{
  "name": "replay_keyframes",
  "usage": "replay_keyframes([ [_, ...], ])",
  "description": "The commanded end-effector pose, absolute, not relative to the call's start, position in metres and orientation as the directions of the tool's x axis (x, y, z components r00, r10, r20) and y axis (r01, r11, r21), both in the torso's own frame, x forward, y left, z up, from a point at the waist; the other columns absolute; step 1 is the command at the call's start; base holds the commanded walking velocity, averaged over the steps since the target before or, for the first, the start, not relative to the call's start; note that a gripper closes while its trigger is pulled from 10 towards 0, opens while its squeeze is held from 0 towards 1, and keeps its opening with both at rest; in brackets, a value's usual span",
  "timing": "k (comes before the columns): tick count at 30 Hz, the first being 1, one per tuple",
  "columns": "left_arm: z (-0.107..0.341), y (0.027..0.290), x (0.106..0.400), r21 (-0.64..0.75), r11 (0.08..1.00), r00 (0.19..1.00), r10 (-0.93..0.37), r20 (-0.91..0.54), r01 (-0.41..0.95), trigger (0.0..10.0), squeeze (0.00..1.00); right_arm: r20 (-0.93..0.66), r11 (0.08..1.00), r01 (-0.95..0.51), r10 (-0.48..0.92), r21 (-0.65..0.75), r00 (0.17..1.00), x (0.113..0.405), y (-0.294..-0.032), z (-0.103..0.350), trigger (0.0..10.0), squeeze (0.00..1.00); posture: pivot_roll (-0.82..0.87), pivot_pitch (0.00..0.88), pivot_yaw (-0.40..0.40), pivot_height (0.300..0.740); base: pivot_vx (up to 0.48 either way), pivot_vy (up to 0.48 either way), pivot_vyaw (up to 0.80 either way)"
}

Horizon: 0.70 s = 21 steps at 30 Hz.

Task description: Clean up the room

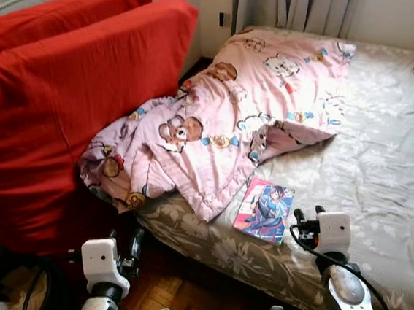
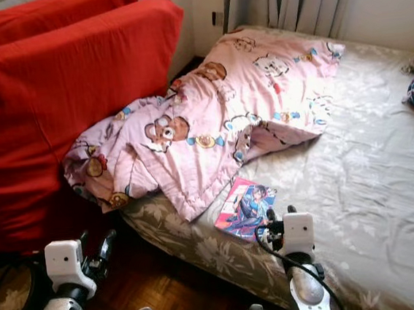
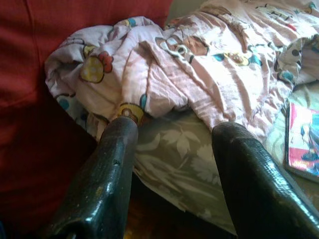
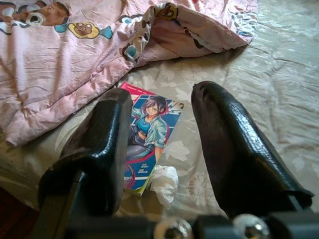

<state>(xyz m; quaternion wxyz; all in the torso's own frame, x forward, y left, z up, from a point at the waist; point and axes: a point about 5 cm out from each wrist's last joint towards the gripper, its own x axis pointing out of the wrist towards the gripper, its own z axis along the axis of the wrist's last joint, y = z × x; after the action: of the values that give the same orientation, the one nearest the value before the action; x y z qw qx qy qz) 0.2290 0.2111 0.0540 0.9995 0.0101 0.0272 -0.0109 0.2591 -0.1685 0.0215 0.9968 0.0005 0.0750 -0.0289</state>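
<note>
At the near edge of the bed [image 1: 383, 160] we stand with both arms raised, and the clean-up seems to be at its approach step, with nothing picked up yet. Our right gripper [image 4: 164, 129] hovers just short of a comic book [image 1: 264, 209] that lies flat on the floral sheet near the mattress edge, its fingers spread wide and empty, framing the cover in the right wrist view. A small crumpled tissue [image 4: 164, 184] sits touching the book's near corner. Our left gripper [image 3: 174, 149] hangs lower, beside the mattress over the wooden floor [image 1: 176, 293], fingers likewise wide and holding nothing, pointed toward the rumpled pink quilt [image 1: 232, 116] that spills off the bed against the red sofa [image 1: 55, 103].

We judge the book to be the nearest target. Because it lies flat, the next move calls for lowering the right gripper and getting one finger under an edge, perhaps at the mattress side, without snagging the sheet or pushing the book under the quilt.
</note>
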Motion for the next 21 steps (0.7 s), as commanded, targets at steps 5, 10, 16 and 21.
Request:
replay_keyframes([
  [5, 0.0552, 0.2064, 0.2267, -0.001, 0.999, 0.997, -0.040, -0.060, 0.040, 10.0, 0.00, -0.162, 0.998, 0.062, -0.059, 0.009, 0.985, 0.2552, -0.1676, 0.0191, 10.0, 0.00, 0.06, 0.121, -0.020, 0.654, 0.000, 0.000, 0.00],
  [10, 0.0562, 0.2026, 0.2291, -0.007, 0.999, 0.997, -0.053, -0.059, 0.052, 10.0, 0.00, -0.165, 0.998, 0.057, -0.053, 0.016, 0.985, 0.2557, -0.1664, 0.0191, 10.0, 0.00, 0.06, 0.120, -0.020, 0.654, 0.000, 0.000, 0.00],
  [16, 0.0575, 0.2012, 0.2302, -0.007, 0.998, 0.996, -0.058, -0.064, 0.057, 10.0, 0.00, -0.163, 0.999, 0.045, -0.042, 0.016, 0.986, 0.2570, -0.1634, 0.0202, 10.0, 0.00, 0.06, 0.136, -0.024, 0.654, 0.000, 0.000, 0.00],
  [21, 0.0587, 0.2024, 0.2297, -0.007, 0.999, 0.997, -0.054, -0.062, 0.053, 10.0, 0.00, -0.201, 0.999, 0.036, -0.030, 0.027, 0.979, 0.2555, -0.1610, 0.0152, 10.0, 0.00, 0.07, 0.143, -0.022, 0.644, 0.000, 0.000, 0.00],
])
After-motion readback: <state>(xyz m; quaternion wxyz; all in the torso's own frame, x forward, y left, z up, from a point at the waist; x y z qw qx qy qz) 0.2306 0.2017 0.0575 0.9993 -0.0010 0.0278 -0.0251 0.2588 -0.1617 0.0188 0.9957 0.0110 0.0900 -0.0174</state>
